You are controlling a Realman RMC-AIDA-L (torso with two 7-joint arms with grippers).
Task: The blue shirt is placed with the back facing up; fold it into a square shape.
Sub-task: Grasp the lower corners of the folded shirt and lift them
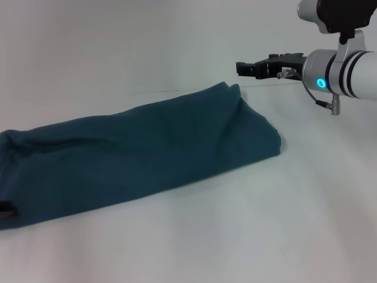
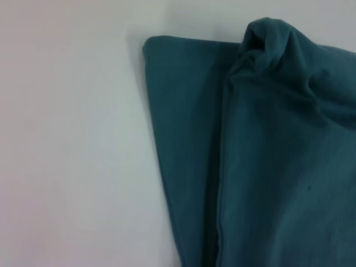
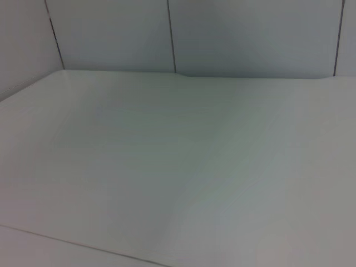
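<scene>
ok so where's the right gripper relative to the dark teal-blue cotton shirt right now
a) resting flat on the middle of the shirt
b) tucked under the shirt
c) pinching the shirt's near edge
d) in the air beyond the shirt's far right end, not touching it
d: in the head view the right gripper hangs above the white table, past the far right end of the long-folded dark teal-blue cotton shirt, clear of the fabric.

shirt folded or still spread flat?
Folded, not yet square. The blue shirt lies on the white table as a long narrow band, and the left wrist view shows one layer lapped over another.
</scene>
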